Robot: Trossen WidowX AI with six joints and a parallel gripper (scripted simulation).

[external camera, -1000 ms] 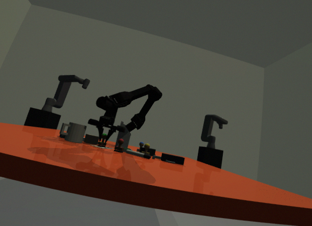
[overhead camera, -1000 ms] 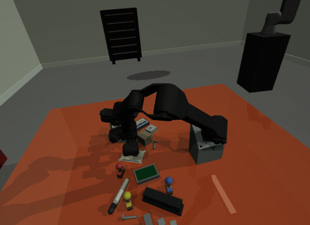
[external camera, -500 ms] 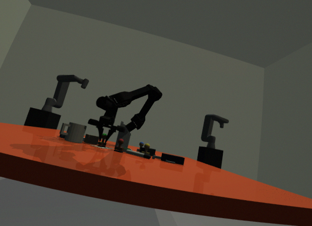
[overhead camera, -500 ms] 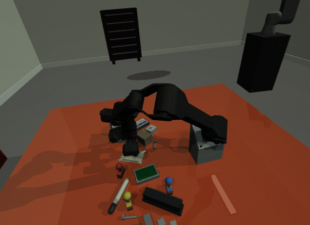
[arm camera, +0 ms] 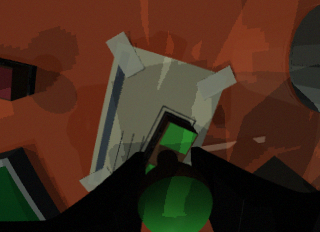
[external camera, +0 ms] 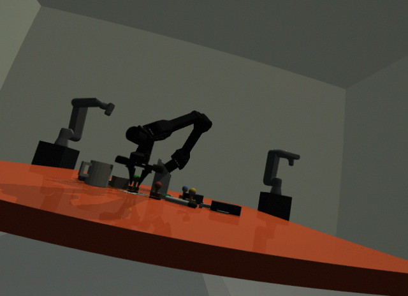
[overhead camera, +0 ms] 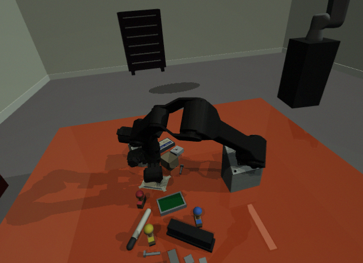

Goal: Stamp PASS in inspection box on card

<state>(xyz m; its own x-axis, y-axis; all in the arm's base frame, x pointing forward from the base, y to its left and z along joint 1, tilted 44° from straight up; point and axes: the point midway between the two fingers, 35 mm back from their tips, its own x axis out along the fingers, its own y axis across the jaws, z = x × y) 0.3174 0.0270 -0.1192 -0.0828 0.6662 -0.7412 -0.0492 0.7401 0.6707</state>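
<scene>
Over the card: the end effector (arm camera: 175, 164) is closed narrowly on the green-knobbed PASS stamp (arm camera: 175, 200), whose green base appears to sit inside the dark-outlined inspection box (arm camera: 164, 118) on the card (arm camera: 136, 95); whether the base is pressed down or just above the paper cannot be told.
Smear risk: a doubled or dragged print is judged likely if the stamp is slid sideways or tilted while it is lifted.
Edge risk: the base is seen near the box's lower right border, so a small shift could carry the print over the line.
Card shift: the card is held by tape strips at its corners (arm camera: 124, 52); a sticking stamp could still lift it.
Nearby on the counter (overhead camera: 292, 155): the ink pad (overhead camera: 171, 202) and the red stamp (overhead camera: 140, 198) lie just beside the card, with a tan box (overhead camera: 169, 160) and a small bolt (overhead camera: 181, 168) near its far side.
In the way: for setting the stamp down, the blue stamp (overhead camera: 197, 215), yellow stamp (overhead camera: 149, 233), marker (overhead camera: 139, 229) and black block (overhead camera: 190, 234) crowd the front.
</scene>
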